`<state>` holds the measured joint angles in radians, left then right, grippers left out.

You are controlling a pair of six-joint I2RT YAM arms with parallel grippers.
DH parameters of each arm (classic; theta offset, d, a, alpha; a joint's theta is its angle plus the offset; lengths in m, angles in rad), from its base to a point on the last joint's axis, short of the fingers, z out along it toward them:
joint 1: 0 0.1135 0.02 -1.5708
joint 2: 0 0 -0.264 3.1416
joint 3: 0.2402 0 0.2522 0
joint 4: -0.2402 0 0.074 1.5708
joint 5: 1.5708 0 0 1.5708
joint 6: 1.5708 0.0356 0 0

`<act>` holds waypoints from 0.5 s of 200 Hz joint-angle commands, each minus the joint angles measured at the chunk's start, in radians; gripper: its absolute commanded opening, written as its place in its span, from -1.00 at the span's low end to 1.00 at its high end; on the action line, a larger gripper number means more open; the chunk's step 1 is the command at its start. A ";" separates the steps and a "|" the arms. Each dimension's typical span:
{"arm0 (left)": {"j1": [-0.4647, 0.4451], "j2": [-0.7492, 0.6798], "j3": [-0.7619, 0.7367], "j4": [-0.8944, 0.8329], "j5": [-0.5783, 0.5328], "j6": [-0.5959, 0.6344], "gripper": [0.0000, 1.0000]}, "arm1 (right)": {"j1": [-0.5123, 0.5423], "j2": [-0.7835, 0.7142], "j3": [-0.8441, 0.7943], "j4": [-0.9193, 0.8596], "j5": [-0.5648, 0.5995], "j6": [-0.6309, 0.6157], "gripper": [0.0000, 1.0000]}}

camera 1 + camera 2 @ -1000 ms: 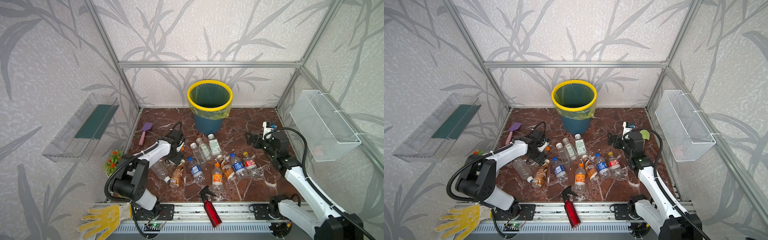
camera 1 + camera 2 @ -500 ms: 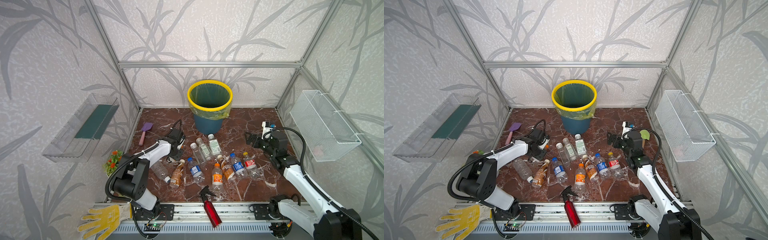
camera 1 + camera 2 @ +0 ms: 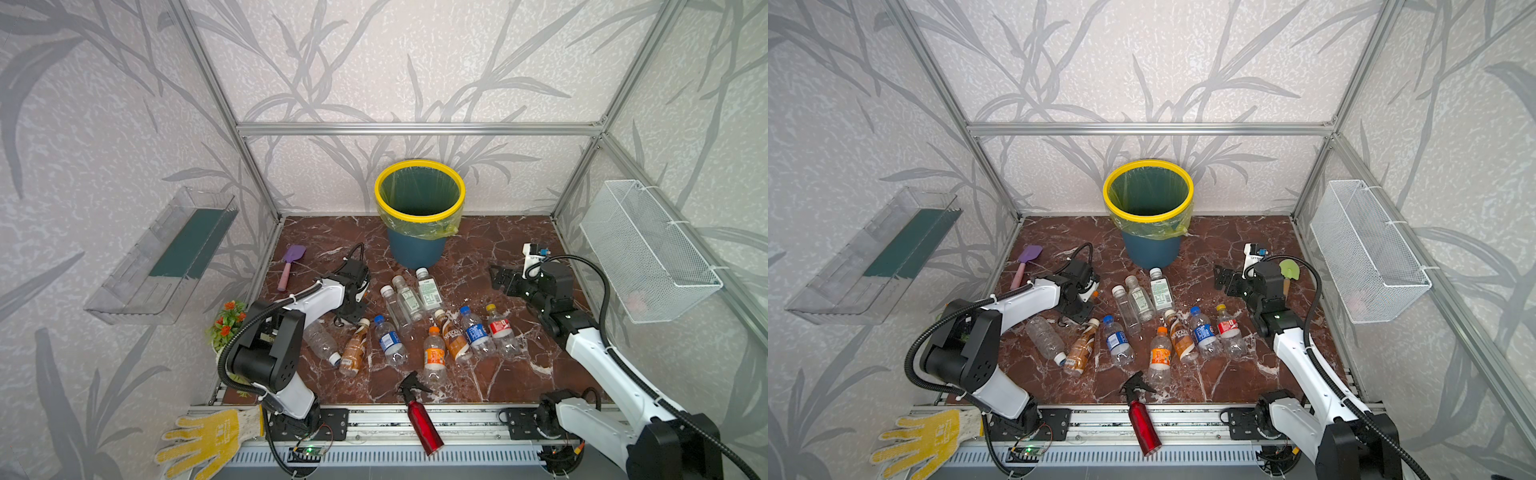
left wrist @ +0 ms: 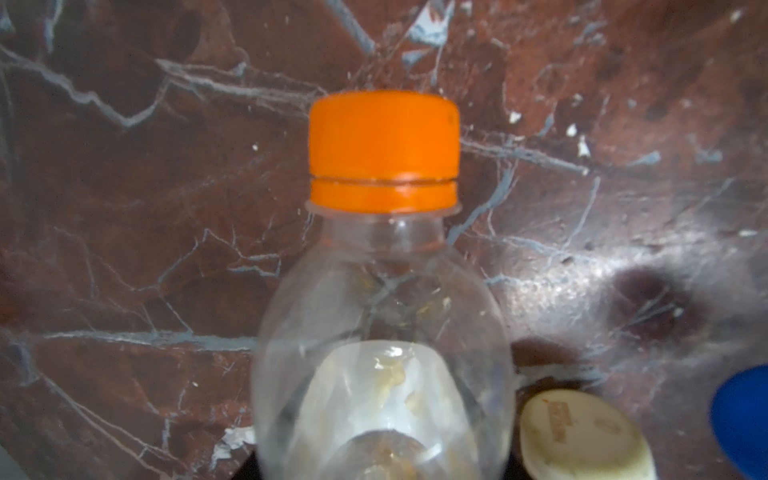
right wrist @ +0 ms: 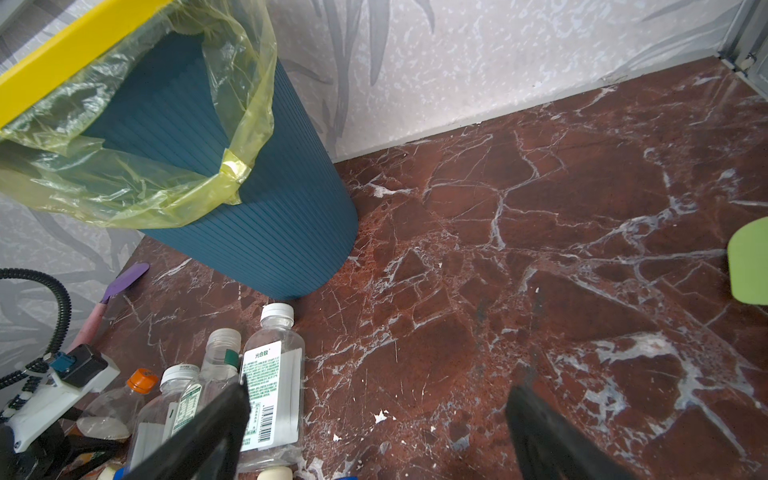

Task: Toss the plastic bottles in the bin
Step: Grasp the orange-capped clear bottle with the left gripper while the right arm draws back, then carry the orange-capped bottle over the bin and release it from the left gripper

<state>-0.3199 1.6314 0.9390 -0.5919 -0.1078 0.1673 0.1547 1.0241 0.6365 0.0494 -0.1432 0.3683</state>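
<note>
looks barely begun: shows no bottle inside the bin (image 3: 419,195), which stands at the far centre against the back wall. leaves about ten plastic bottles (image 3: 434,353) lying on the marble floor (image 3: 498,237) in the middle, just near of the bin.

closes the half-open left gripper around one orange-capped clear bottle (image 4: 382,316), low at the left edge of the cluster, forearm stretched far and rightward from its base. cannot tell whether that bottle is off the floor. probably calls for a lift and a carry to the bin.

hovers with the right gripper (image 3: 495,277) spread wide and grasping nothing, right of the cluster, pointing left toward the bin's base, apart from every bottle.
</note>
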 commanded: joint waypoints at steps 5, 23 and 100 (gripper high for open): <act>0.005 -0.050 0.018 -0.022 0.000 0.009 -0.21 | -0.003 -0.022 0.012 -0.022 0.018 -0.021 0.93; 0.010 -0.112 0.014 -0.007 0.009 -0.001 -0.24 | -0.004 -0.025 0.000 -0.032 0.033 -0.026 0.93; 0.036 -0.523 -0.058 0.119 0.071 -0.093 -0.28 | -0.003 0.009 -0.038 -0.020 0.025 -0.002 0.91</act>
<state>-0.2913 1.2446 0.9127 -0.5247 -0.0544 0.1165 0.1547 1.0145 0.5980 0.0231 -0.1139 0.3599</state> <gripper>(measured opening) 0.447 0.958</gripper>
